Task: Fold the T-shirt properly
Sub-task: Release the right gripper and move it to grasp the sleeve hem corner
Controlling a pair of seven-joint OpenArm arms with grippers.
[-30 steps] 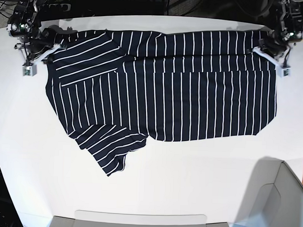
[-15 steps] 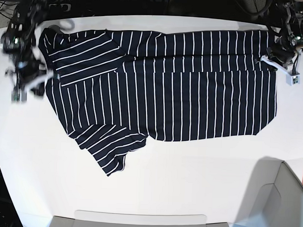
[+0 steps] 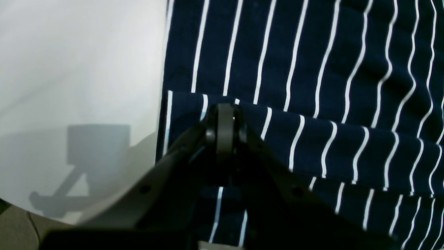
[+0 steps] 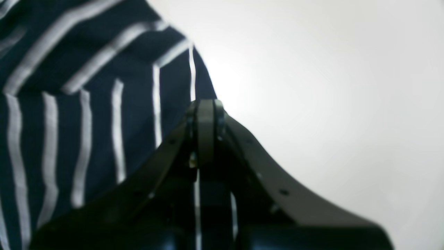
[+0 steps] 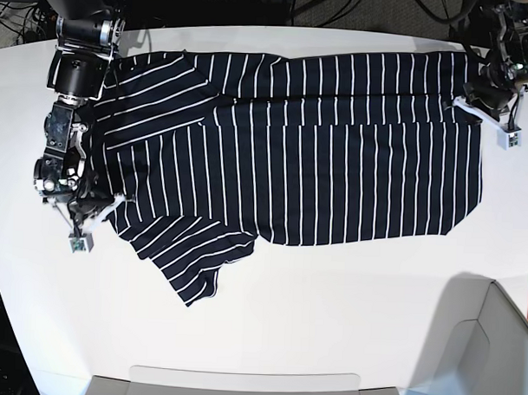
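— What are you seeing, left to right?

— Your right gripper is moving over the T-shirt at its left edge, beside the near sleeve.

— And the shirt?

— It's lying spread across the white table, navy with thin white stripes, far part folded over.

— Far right?

— Your left gripper is pinching that folded edge.

A robot lab: white worktable, 2 mounted arms, cable tangle behind it.
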